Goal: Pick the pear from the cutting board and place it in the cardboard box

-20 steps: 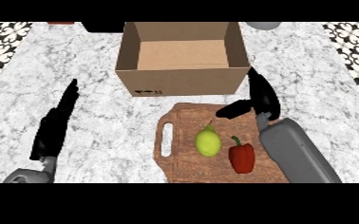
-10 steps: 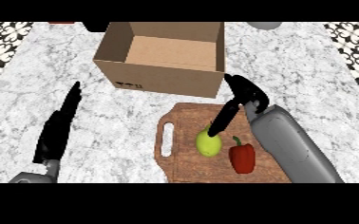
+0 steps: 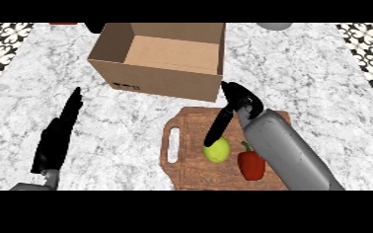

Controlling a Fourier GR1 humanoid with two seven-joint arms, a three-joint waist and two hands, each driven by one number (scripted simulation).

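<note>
Head view, steeply down onto one marbled white table [image 3: 306,69]. Toward the far side, one open cardboard box [image 3: 164,59], brown, turned a little askew, its near wall carrying a small dark mark. Nearer and to the right, one wooden cutting board [image 3: 193,143] with a slotted handle at its left end. On the board, one yellow-green pear [image 3: 216,151], long axis running roughly toward and away from the viewer, narrower end pointing away toward the box and partly hidden. Just right of it, one red bell pepper [image 3: 251,165], close beside the pear though contact cannot be told.

Two grey forearms, two black hands. Right hand [image 3: 237,101] above the board's far edge, fingers [image 3: 217,128] stretched straight down to the pear's top, released rather than wrapped round it. Left hand [image 3: 58,135] at the left of the table, well apart from the board, fingers straight and relaxed, grasping nothing.
</note>
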